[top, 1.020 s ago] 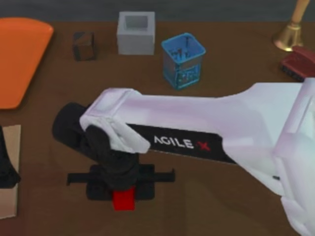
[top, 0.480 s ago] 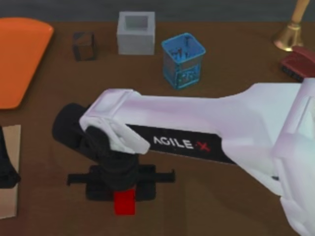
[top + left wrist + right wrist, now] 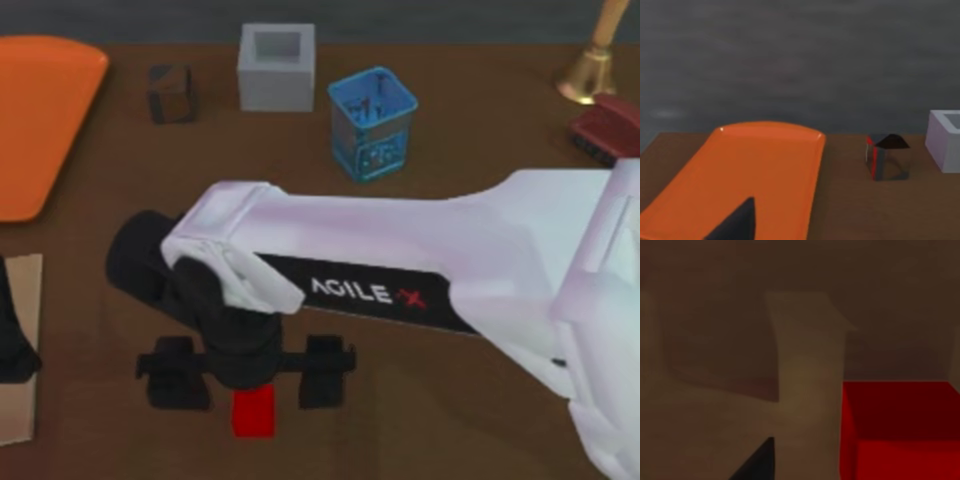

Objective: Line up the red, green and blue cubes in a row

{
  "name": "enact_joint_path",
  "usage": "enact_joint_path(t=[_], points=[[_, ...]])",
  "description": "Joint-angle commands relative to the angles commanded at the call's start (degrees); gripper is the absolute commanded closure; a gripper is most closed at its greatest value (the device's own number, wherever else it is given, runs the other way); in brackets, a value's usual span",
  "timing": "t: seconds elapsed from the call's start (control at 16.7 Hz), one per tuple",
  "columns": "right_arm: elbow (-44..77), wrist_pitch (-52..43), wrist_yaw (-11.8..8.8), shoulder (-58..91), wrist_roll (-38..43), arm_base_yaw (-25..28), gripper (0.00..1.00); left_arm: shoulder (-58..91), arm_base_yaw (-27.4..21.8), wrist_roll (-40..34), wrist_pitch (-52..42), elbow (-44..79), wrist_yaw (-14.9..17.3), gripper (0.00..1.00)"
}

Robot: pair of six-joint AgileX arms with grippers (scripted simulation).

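Observation:
The red cube [image 3: 253, 412] rests on the brown table near the front edge, left of centre. My right gripper [image 3: 248, 376] hangs directly over it, open, its black fingers [image 3: 176, 373] spread wide to either side and apart from the cube. In the right wrist view the red cube [image 3: 900, 432] fills the corner beside one dark fingertip [image 3: 758, 463]. The green and blue cubes are hidden or out of view. My left gripper [image 3: 12, 342] is parked at the table's left edge; only one dark fingertip [image 3: 736, 223] shows in its wrist view.
An orange tray [image 3: 45, 120] lies at the back left. Along the back stand a dark brownish cube [image 3: 170, 93], a grey hollow box [image 3: 276, 65], a light-blue see-through bin [image 3: 372, 122], a brass bell [image 3: 590, 70] and a dark red object [image 3: 606, 128]. A tan board [image 3: 20, 405] sits front left.
My right gripper's fingers have spread apart and let go of the red cube, which first sank slightly toward the front edge and now lies free on the table.

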Motion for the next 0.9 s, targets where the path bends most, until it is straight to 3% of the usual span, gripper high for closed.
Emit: enact_joint_path(t=[0.48,0.9], points=[[0.98,-1.00,0.00,-0.11,0.00,0.11,0.00,0.00,0.00,0.00,0.00,0.00,0.00,0.00],[10.65,-13.58,-0.03,-2.78,0.19,0.67,0.00,0.00,0.00,0.00,0.00,0.00,0.00,0.00]])
